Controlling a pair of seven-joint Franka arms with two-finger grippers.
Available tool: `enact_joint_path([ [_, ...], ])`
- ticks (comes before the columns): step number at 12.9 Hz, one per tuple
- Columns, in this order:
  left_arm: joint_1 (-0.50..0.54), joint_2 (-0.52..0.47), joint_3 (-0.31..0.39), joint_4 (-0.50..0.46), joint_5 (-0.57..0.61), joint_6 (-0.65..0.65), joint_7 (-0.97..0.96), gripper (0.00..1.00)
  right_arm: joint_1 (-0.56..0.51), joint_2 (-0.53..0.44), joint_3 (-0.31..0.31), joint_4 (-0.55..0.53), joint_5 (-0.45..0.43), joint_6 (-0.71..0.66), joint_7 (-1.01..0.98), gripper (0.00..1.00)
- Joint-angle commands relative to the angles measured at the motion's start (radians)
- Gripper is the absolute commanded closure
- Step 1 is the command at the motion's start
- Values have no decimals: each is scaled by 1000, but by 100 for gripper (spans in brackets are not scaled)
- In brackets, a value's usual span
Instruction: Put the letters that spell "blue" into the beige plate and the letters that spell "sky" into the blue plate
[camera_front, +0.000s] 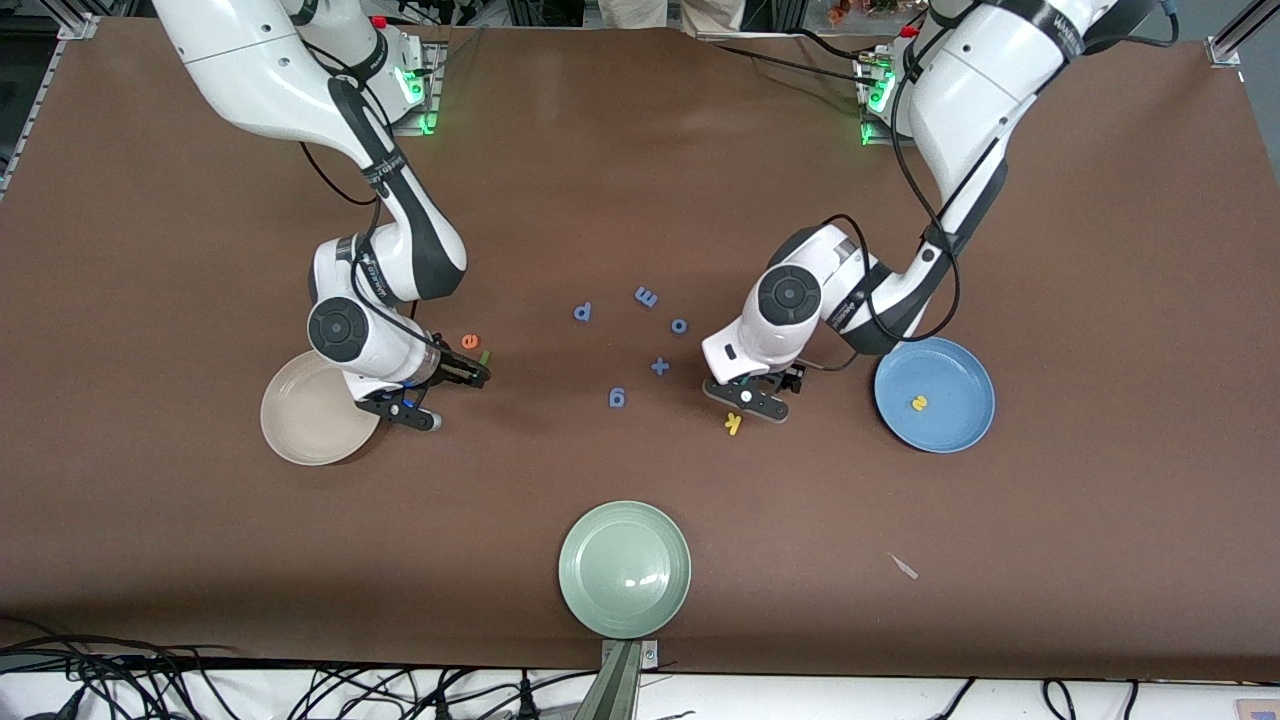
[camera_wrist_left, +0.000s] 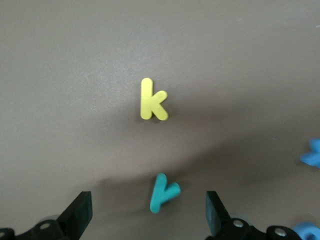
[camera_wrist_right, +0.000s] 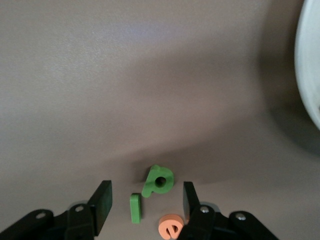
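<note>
- Your left end effector (camera_wrist_left: 148, 212), fingers apart, hangs over the teal y (camera_wrist_left: 162, 192) beside the yellow k (camera_wrist_left: 152, 100) on the tabletop (camera_front: 640, 180).
- Your right end effector (camera_wrist_right: 145, 205), fingers apart, straddles the green b (camera_wrist_right: 159, 180) and l (camera_wrist_right: 135, 207), near the beige plate (camera_front: 300, 425).
- The blue plate (camera_front: 950, 375) holds the yellow s (camera_front: 918, 403).

Brown table (camera_front: 200, 550), three plates (camera_front: 625, 570), scattered foam letters (camera_front: 617, 398)

Right gripper (camera_wrist_right: 145, 202) low over brown table (camera_wrist_right: 125, 90), fingers apart. Between them: olive-green b (camera_wrist_right: 159, 180) and light green l (camera_wrist_right: 135, 207), both flat, close but apart. Orange e (camera_wrist_right: 171, 225) against one finger. Beige plate (camera_wrist_right: 309, 80) rim at frame edge.
</note>
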Motion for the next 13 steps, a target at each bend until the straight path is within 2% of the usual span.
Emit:
enact_joint_path([
  [1,6,34,-3,37,28,3,-7,0,3,0,-2,-14,1,16,17,35],
  [2,7,40,-3,35,33,35,-5,4,3,0,-1,-20,1,28,17,35],
  [4,-8,48,-1,23,34,64,-2,21,3,1,-1,-35,1,39,17,35],
  [7,-10,44,-3,18,34,64,-2,31,3,6,-1,-64,1,82,17,39],
  [8,-10,40,-3,15,33,61,-1,33,3,7,-1,-70,1,94,17,43],
  [10,-10,36,-4,11,33,55,-10,37,3,14,-1,-81,3,117,17,58],
  [12,-8,33,-6,-6,33,55,-10,40,3,11,-1,-80,1,113,17,79],
  [13,-8,28,-6,-11,33,55,-10,44,3,8,-1,-80,1,111,15,83],
])
